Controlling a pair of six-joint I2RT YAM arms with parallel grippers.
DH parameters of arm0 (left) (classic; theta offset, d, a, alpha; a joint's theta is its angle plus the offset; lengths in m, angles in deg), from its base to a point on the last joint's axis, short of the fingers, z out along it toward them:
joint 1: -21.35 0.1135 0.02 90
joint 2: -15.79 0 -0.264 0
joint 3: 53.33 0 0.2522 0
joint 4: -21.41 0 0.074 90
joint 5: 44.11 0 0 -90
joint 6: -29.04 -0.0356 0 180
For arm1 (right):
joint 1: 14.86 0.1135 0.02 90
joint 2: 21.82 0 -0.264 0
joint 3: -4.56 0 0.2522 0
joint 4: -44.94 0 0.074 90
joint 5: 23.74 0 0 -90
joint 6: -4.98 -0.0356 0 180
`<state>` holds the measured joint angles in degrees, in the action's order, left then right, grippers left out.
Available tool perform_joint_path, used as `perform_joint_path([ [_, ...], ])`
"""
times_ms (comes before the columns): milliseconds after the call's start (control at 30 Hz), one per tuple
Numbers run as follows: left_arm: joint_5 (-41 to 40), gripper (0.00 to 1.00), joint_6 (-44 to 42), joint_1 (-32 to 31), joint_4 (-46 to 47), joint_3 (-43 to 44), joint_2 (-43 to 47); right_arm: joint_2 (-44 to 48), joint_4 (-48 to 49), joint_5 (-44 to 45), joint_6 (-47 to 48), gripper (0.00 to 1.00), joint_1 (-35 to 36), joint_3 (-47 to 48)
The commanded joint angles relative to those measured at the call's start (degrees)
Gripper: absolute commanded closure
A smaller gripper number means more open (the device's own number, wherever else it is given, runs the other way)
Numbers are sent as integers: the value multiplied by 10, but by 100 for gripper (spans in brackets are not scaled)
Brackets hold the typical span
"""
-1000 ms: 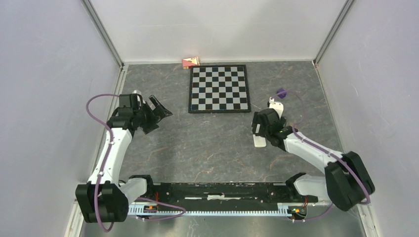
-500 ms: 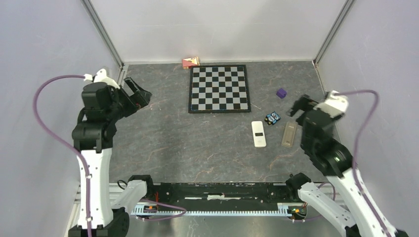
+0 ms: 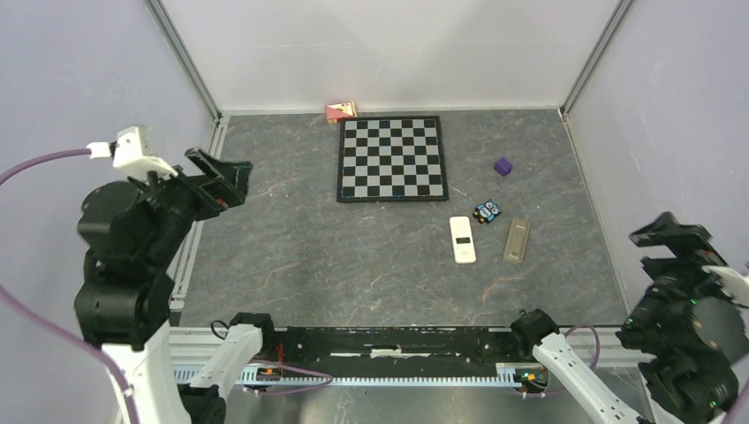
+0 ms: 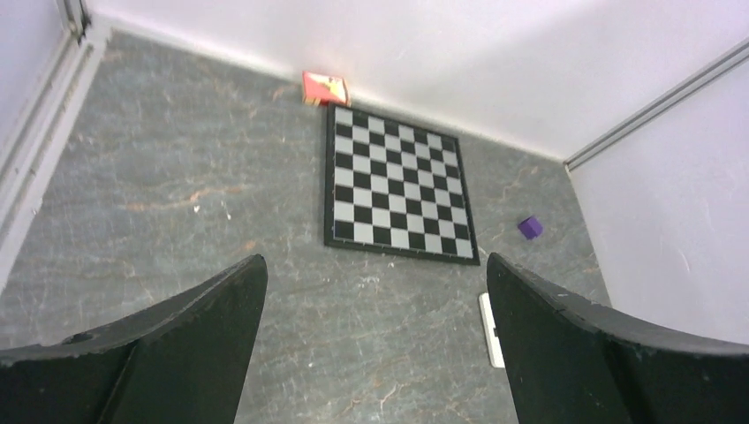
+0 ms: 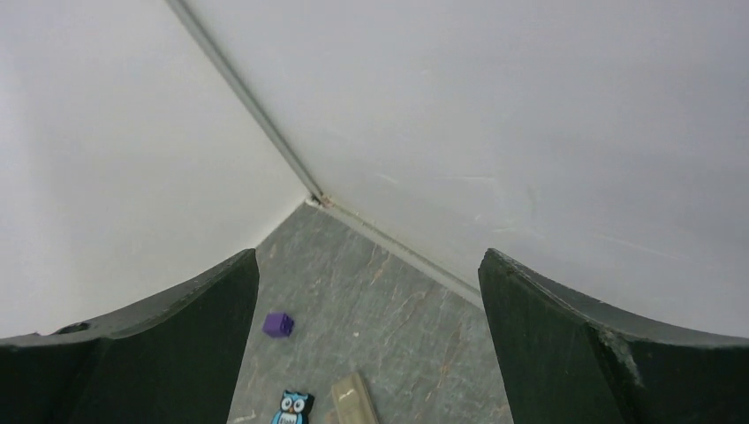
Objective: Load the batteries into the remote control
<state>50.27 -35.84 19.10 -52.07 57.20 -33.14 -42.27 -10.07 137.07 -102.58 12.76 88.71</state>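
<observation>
On the right side of the counter (image 3: 309, 256), the remote (image 3: 461, 238) is lying untouched while the left pincer (image 4: 373, 265) and right pincer (image 5: 367, 256) are pulling away, both wide open, and no loose batteries are in view.

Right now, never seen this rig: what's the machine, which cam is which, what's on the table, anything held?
Two robot arms are bolted at the near edge of the table. One picture looks down from above; the other two come from wrist cameras, showing the left fingers and right fingers, both spread open, holding nothing. On it: a chessboard, white remote, tan slab, owl figure, purple cube, and red box by the back wall. I can't make out batteries.
</observation>
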Motion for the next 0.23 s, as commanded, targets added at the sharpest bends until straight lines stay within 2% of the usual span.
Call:
perform_joint_path([
  [0, -35, 0, -44, -14, -4, 36, 15, 22, 20, 46, 48, 2, 0, 32],
  [200, -80, 0, -64, -39, -12, 32, 19, 22, 7, 42, 17, 2, 0, 30],
])
